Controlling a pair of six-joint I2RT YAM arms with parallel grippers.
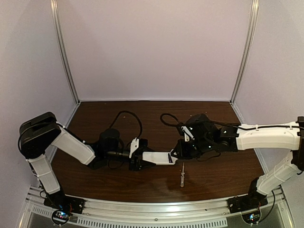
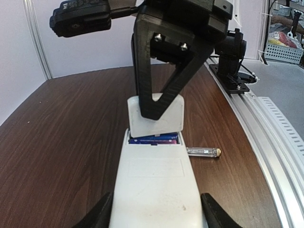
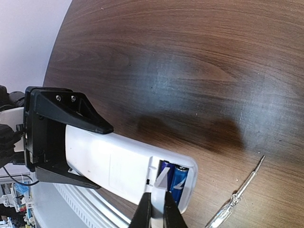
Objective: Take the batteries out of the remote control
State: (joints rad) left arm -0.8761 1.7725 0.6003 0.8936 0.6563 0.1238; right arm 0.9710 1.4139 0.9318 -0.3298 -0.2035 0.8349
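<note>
**Counter** (image 1: 95, 118): dark brown wood-grain top, matte with a faint sheen, grain running left to right in the top view. Near edge bounded by a ribbed aluminium rail (image 1: 156, 211).

**Lying directly on it, one item:** screwdriver (image 1: 182, 176), thin silvery shaft, clear handle. It lies flat near the front edge, right of centre, handle toward the rail and tip toward the back. Bare wood surrounds it.

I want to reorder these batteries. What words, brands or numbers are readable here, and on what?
No text is readable.
Batteries: blue wrap, any print too blurred to read.
Remote: no visible marking.
Screwdriver: no visible marking.
</note>
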